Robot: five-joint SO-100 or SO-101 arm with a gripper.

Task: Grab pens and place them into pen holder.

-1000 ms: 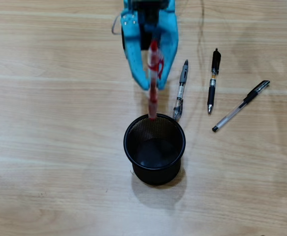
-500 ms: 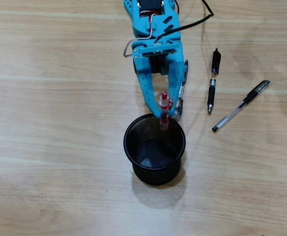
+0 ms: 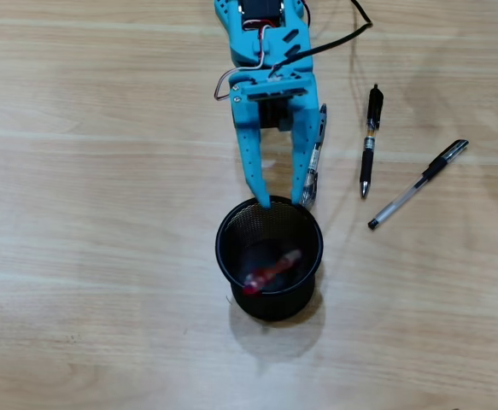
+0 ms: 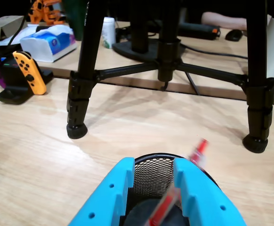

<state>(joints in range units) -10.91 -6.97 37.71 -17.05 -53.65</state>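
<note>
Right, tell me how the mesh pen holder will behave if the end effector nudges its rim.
The wire-mesh pen holder looks light, so it would probably slide on the smooth wooden table. It holds only a red pen, so it may tip.

Blurred: red clear-barrelled pen (image 3: 271,271) inside round black wire-mesh pen holder (image 3: 225,256). Partly hidden beside blue hand (image 3: 282,203): grey pen (image 3: 314,162). Cut off below in wrist view: hand, holder.

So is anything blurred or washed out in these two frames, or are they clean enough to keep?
Overhead view: even light, soft shadows, and the three pens on the table are sharp; only the red pen inside the pen holder is smeared. Wrist view: the same red pen is motion-blurred beside the blue jaws, while the tripod legs stay crisp. No strong glare in either.
</note>
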